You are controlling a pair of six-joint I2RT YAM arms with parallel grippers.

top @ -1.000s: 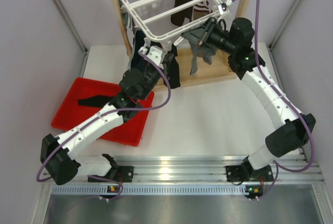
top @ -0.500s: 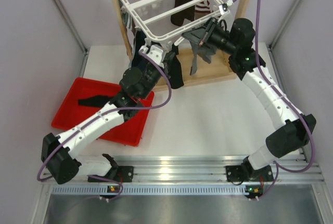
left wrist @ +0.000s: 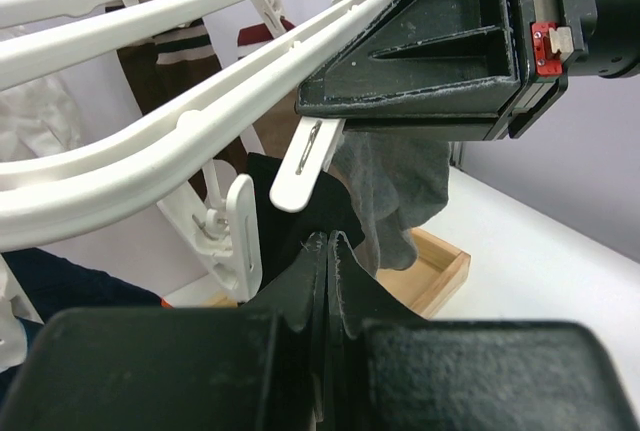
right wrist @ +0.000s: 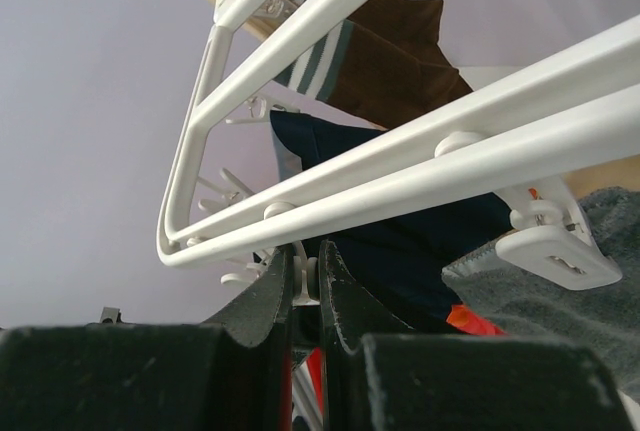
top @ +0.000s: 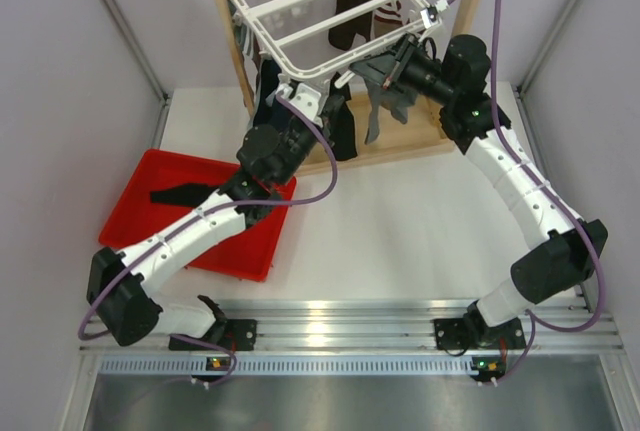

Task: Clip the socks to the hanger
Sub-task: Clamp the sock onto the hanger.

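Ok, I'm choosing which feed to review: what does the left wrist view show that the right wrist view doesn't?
Only the left wrist: the left gripper shut on the black sock. Both: the right gripper closed on a white clip, the hanger, the grey sock and the brown striped-cuff sock.

The hanger point(left wrist: 150, 156) (socks point(left wrist: 395, 186) dangling beneath) bars passage upward.

Both arms raised forward: left arm point(top: 190, 231) stretched diagonally, left gripper point(left wrist: 327, 251) jaws pressed together; right arm point(top: 510, 181) bent inward, right gripper point(right wrist: 305, 266) jaws nearly closed.
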